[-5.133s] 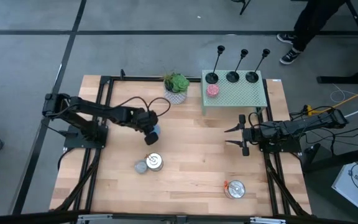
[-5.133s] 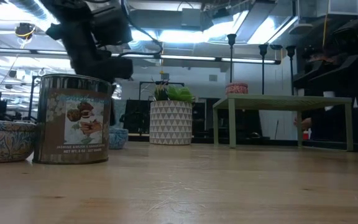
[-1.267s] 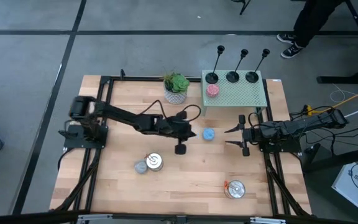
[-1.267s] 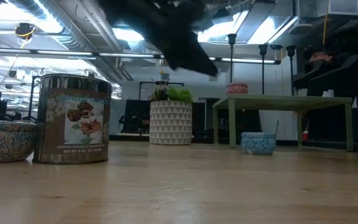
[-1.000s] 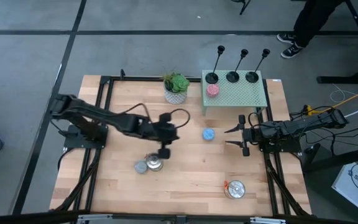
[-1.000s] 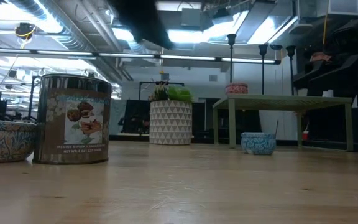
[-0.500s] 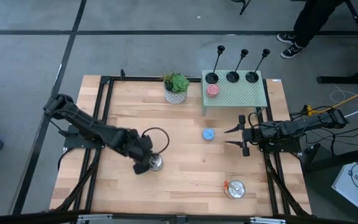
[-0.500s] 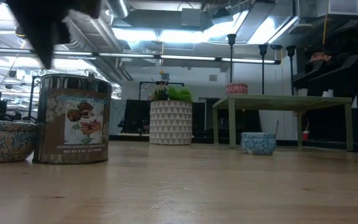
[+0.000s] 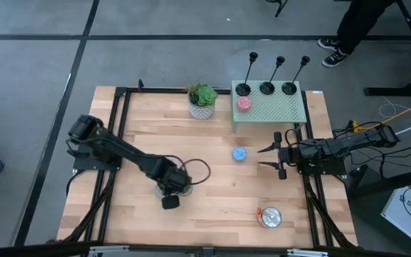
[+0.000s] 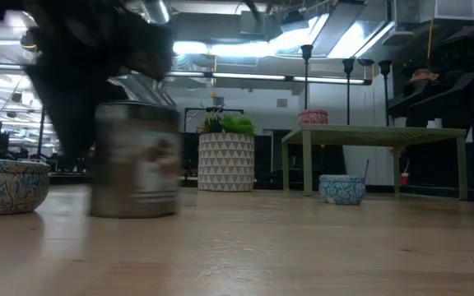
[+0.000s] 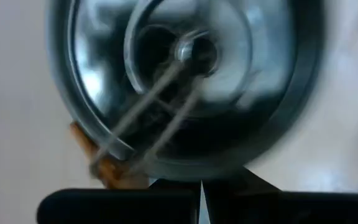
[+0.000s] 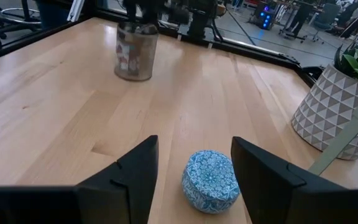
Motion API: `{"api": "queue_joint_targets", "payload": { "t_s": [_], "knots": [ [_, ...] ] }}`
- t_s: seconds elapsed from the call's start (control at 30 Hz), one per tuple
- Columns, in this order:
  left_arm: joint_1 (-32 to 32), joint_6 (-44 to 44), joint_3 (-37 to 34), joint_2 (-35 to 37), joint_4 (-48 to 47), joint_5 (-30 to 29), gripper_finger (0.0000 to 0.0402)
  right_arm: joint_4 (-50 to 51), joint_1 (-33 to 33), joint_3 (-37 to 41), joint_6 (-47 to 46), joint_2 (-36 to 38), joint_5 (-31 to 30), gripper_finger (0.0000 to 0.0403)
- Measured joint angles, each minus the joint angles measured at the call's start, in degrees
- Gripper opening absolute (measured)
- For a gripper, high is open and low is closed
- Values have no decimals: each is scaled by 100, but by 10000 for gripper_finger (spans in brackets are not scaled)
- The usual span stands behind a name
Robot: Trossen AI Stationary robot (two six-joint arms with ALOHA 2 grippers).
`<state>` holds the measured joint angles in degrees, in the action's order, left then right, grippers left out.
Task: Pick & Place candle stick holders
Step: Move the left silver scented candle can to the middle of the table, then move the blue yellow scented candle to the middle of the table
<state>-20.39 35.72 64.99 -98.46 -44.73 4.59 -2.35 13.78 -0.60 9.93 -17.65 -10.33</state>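
Three black candle stick holders (image 9: 267, 88) stand by their round bases on the green stand (image 9: 277, 111) at the far right; their stems show in the low view (image 10: 307, 74). My left gripper (image 9: 173, 191) is shut and points down beside the silver tin (image 10: 134, 160) left of the table's middle. The left wrist view shows the tin's top (image 11: 185, 81), blurred, just beyond the shut fingers (image 11: 201, 194). My right gripper (image 9: 273, 158) waits open at the right edge, level. The blue candle (image 12: 210, 180) lies a little beyond its fingers. My left gripper pushes the tin from its left side with shut fingers pointing down, below the tin's top rim (image 11: 179, 171). The picture is blurred and the arm covers the spot in the high view, so the exact place of contact cannot be told. The tin stands upright on the table.
A potted plant (image 9: 203, 100) stands at the far middle. A pink candle (image 9: 244, 103) sits on the green stand. A grey patterned candle (image 10: 6, 187) lies left of the tin. The blue candle (image 9: 239, 153) lies mid-table and a second silver tin (image 9: 270, 216) near the right front.
My left gripper has swung from the table's middle toward the near edge and tipped until it points down beside the silver tin. It has stayed shut. The tin has slid a little toward the table's right, still upright.
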Motion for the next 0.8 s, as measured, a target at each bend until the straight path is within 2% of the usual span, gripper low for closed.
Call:
{"api": "queue_joint_targets", "payload": {
  "t_s": [0.2, 0.3, 0.43, 0.5, 0.67, 0.8],
  "knots": [
    [599, -1982, 0, -675, 1214, -918, 1, 0, 1, 0, 0, 0, 0, 204],
    [934, -2985, -2, -951, 2363, -1476, 2, 0, 2, 0, 0, 0, -1, 204],
    [1367, -3580, -2, -1243, 4462, -1437, 5, 0, 0, 0, 0, 0, -2, 204],
    [1546, -3565, 0, -1243, 5017, -1397, 5, 0, 0, 0, 0, 0, -2, 204],
    [1809, -3396, -4, -908, 4940, -1304, 2, 0, 0, 0, 0, -2, -2, 204],
    [1694, -3396, 0, -426, 4183, -1124, 2, -1, 0, 0, 0, 0, -2, 204]
  ]
}}
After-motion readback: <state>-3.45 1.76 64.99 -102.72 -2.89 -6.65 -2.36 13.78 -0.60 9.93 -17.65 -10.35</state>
